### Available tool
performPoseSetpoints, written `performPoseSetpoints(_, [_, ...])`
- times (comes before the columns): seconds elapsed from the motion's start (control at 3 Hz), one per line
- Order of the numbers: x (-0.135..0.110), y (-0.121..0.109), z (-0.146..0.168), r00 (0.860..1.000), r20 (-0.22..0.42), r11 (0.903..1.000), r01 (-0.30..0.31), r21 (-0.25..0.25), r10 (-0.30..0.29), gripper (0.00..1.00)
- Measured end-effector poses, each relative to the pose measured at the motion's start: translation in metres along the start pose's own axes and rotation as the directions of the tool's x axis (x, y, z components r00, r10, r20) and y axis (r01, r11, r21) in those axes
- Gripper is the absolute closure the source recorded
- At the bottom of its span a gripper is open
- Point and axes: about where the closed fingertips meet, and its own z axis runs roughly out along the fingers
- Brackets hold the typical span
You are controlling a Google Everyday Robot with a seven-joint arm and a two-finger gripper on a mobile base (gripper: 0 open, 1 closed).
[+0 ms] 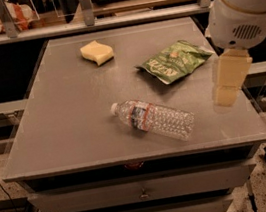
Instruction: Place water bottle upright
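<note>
The task is hardly begun, since the water bottle (153,120) lies on its side near the 6 o'clock edge of the table (68,113), cap toward 10 o'clock, while the gripper (228,82) hangs apart at the bottle's 3 o'clock, and it is wide open.

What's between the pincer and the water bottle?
In the camera view, only bare table lies between the pincer, hovering at the table's right edge, and the water bottle lying on its side. The green bag sits farther back.
</note>
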Motion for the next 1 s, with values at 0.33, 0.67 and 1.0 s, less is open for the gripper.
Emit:
performPoseSetpoints(0.33, [-0.028,0.007,0.033,0.994,-0.093,0.998,-0.058,-0.025,0.055,0.0])
performPoseSetpoints(0.67, [-0.041,0.014,0.071,0.976,-0.169,0.9881,-0.149,-0.038,0.141,0.0])
performPoseSetpoints(1.0, [-0.042,0.013,0.072,0.967,-0.166,0.979,-0.202,-0.025,0.196,0.0])
